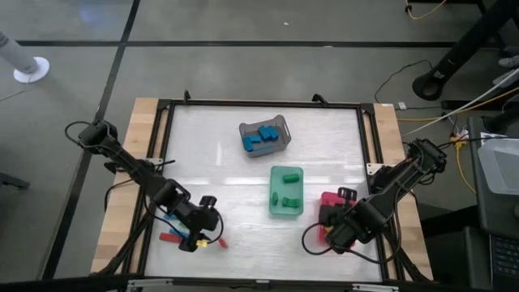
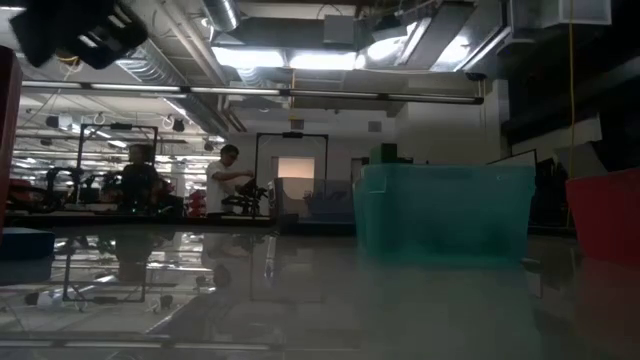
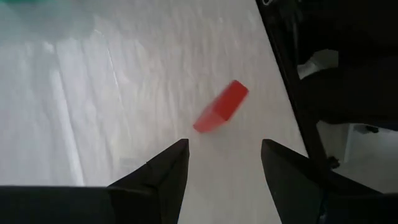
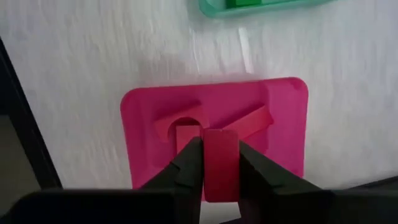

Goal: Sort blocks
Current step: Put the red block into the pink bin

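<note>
We see the right claw [image 4: 221, 163] clamped on a red block [image 4: 221, 158] over the red tray [image 4: 283, 106], hiding part of it; left claw [image 3: 224, 155] apart near another red block [image 3: 221, 106].

On the desk [image 1: 219, 154], the right hand [image 4: 219, 163] grips a block [image 4: 221, 158] over a tray [image 4: 286, 112] holding more blocks, a second tray [image 1: 286, 191] lies beyond it, and a lone block [image 3: 221, 106] lies just ahead of the left hand [image 3: 225, 163].
</note>
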`<action>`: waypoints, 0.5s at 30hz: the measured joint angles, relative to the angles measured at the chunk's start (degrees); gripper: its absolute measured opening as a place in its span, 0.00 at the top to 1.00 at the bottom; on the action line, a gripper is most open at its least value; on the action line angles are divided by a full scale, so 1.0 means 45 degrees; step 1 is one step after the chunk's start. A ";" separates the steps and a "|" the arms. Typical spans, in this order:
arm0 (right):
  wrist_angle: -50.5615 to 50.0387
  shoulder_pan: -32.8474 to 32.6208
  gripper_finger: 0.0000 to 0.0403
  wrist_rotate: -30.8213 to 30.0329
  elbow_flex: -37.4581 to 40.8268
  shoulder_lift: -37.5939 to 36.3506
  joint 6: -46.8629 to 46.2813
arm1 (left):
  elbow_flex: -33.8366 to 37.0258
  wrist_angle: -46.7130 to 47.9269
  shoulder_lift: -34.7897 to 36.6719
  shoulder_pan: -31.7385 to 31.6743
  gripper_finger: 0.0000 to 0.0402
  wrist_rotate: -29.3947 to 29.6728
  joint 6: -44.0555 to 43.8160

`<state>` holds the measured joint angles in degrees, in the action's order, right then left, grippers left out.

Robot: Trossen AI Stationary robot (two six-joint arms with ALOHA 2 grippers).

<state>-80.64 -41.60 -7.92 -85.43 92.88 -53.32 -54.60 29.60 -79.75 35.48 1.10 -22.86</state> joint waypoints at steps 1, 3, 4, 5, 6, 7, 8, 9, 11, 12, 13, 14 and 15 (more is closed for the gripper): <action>0.0004 0.0000 0.82 0.0000 0.0000 0.0000 -0.0174 | -0.0007 0.0138 0.0000 0.0095 0.53 -0.0003 -0.0140; -0.0004 0.0000 0.82 0.0005 0.0000 0.0000 -0.0539 | -0.0007 0.0718 0.0000 0.0265 0.53 0.0000 -0.0482; -0.0004 0.0000 0.82 0.0000 0.0000 0.0000 -0.0726 | -0.0007 0.1065 0.0000 0.0342 0.53 0.0003 -0.0705; -0.0004 0.0000 0.82 0.0005 0.0000 0.0000 -0.0840 | -0.0007 0.1445 0.0000 0.0413 0.53 0.0011 -0.0985; -0.0004 0.0000 0.82 0.0005 0.0000 0.0000 -0.0960 | -0.0007 0.1868 0.0000 0.0492 0.53 0.0041 -0.1337; -0.0004 0.0000 0.82 0.0005 0.0000 0.0000 -0.1081 | -0.0007 0.2284 0.0000 0.0564 0.53 0.0076 -0.1723; -0.0004 0.0000 0.82 0.0008 0.0000 0.0000 -0.1166 | -0.0007 0.2608 0.0000 0.0643 0.53 0.0108 -0.2136; -0.0004 0.0000 0.82 0.0010 0.0000 0.0000 -0.1212 | -0.0007 0.2868 0.0000 0.0729 0.53 0.0166 -0.2459; -0.0009 0.0000 0.81 0.0010 0.0000 0.0000 -0.1245 | -0.0007 0.3239 0.0000 0.0905 0.53 0.0488 -0.2605; -0.0009 0.0000 0.79 0.0010 0.0000 0.0000 -0.1249 | -0.0007 0.3292 -0.0032 0.0982 0.53 0.0841 -0.2428; -0.0009 0.0000 0.77 0.0010 0.0000 0.0000 -0.1249 | -0.0007 0.3300 -0.0085 0.1039 0.53 0.1263 -0.2141; -0.0005 0.0000 0.74 0.0010 0.0000 0.0000 -0.1249 | -0.0007 0.3299 -0.0159 0.1080 0.53 0.1729 -0.1774; -0.0008 0.0000 0.71 0.0010 0.0000 0.0000 -0.1249 | -0.0007 0.3288 -0.0268 0.1120 0.53 0.2190 -0.1362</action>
<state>-80.68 -41.60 -7.88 -85.43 92.88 -58.94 -54.63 44.39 -80.95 40.52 10.96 -28.99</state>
